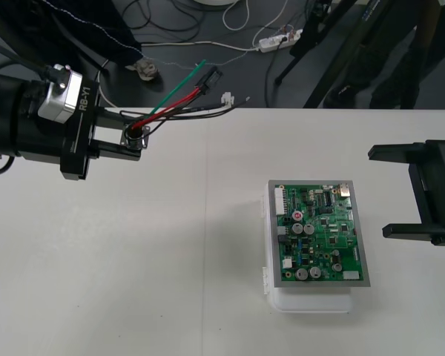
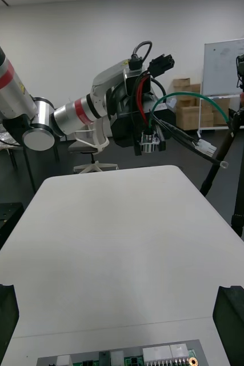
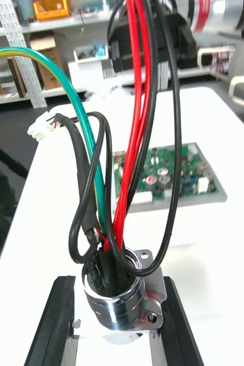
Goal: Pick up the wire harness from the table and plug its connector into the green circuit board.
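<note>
Left end effector [image 1: 137, 133] clamped on round metal socket [image 3: 119, 289], thin wires [image 3: 136, 114] splaying, right end effector [image 1: 378, 191] agape

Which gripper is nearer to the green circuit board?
Right. The right gripper stands open just right of the green circuit board; the left gripper, shut on the harness socket, is far off near the table's far edge.

At table's [image 1: 133, 259] far-left, harness [image 1: 179, 103] in left pincer [image 1: 137, 139]; board [image 1: 319, 233] toward the right, beside right pincer [image 1: 379, 191].
</note>
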You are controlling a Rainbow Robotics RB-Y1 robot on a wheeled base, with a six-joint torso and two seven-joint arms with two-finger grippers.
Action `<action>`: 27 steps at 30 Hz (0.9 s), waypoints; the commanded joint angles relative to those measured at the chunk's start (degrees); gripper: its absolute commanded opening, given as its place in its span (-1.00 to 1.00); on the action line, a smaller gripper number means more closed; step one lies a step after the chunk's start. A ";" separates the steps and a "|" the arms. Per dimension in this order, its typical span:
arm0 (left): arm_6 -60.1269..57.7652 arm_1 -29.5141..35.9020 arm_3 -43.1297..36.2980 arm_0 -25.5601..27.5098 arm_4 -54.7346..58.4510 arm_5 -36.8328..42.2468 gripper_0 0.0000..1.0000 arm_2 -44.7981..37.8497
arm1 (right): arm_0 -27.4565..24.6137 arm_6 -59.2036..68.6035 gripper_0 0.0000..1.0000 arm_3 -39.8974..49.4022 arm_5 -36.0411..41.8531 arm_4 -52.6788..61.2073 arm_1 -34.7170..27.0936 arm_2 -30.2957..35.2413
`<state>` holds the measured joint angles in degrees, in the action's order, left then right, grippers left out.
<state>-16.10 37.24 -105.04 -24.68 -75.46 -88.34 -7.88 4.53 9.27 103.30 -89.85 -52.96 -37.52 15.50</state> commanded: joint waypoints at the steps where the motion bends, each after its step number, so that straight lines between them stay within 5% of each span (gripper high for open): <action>1: -2.97 -4.90 -2.72 3.32 1.11 -1.66 -1.00 -1.70 | 1.19 -2.67 1.00 0.32 -0.15 0.22 -0.97 -0.12; 11: -14.22 -11.05 -5.35 8.42 3.04 -1.66 -1.00 1.90 | -1.01 -2.59 1.00 -0.91 -0.15 -0.57 1.14 -1.52; 27: -20.99 -11.93 -5.35 14.05 8.40 -1.66 -1.00 15.18 | 1.71 -1.80 1.00 -0.64 -0.15 -0.48 -0.97 -1.79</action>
<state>-36.94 26.32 -108.32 -12.60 -68.94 -88.41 4.11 4.18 9.27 101.85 -89.85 -53.40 -36.63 14.32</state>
